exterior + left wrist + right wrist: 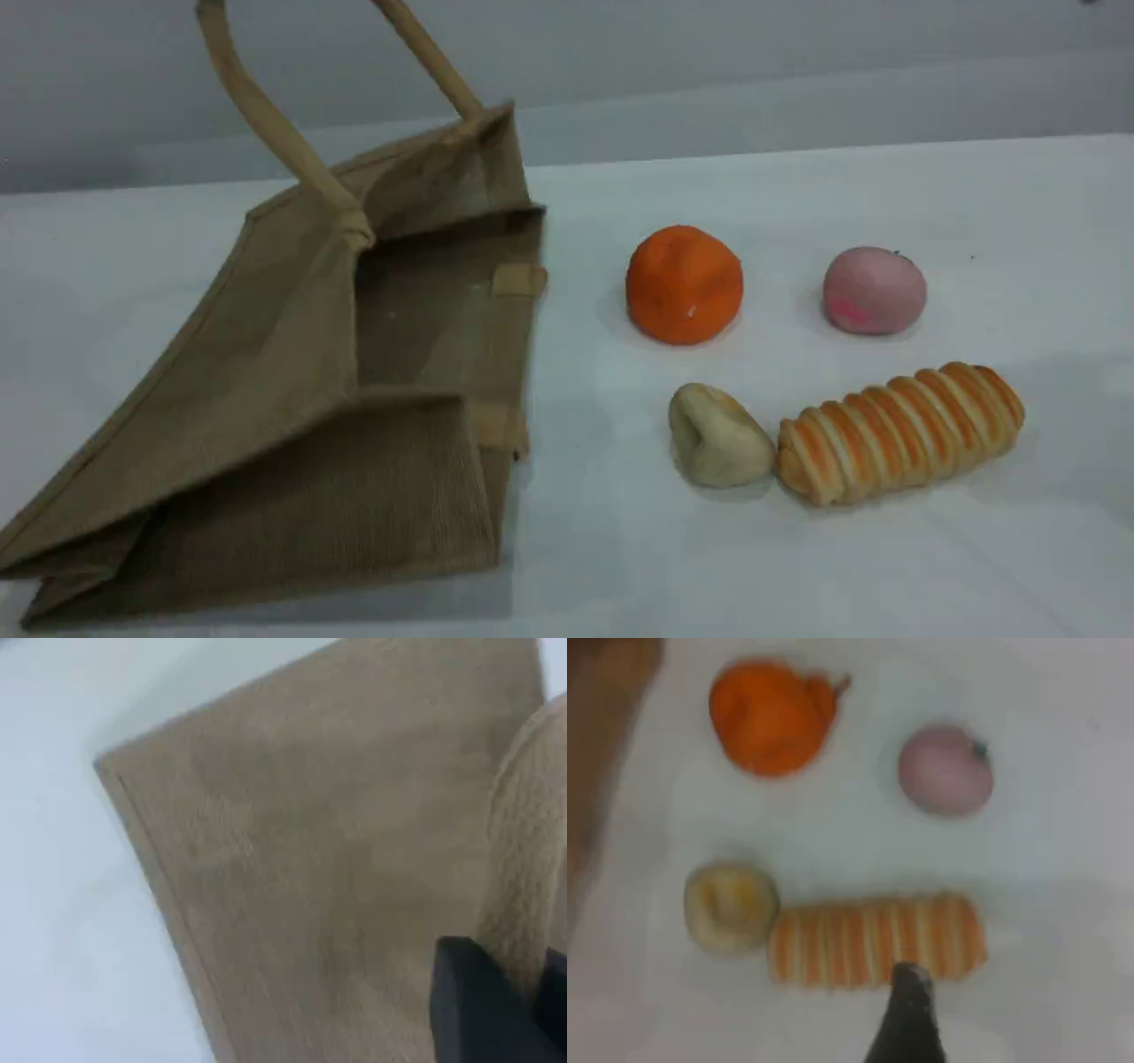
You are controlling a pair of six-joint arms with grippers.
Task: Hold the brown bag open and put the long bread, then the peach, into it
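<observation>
Scene view: the brown bag (266, 390) lies on its side on the left half of the tabletop (886, 567), mouth facing right and held up by one rolled handle (257, 106) that rises out of the top edge. Neither arm shows here. The long bread (899, 432) lies toward the right front, long axis roughly left-right, its left end touching a pale beige lump (716, 436). The peach (874, 291) sits behind it, with an orange ball (684, 283) to its left.

Left wrist view: the left end effector (518, 1001) is pressed together on the handle (523, 868), pinching it above the bag's flat side.

Right wrist view: the right end effector (908, 1028) is spread wide and empty, hovering just in front of the bread (877, 941), which lies crosswise to it. The right arm is the nearer one.
</observation>
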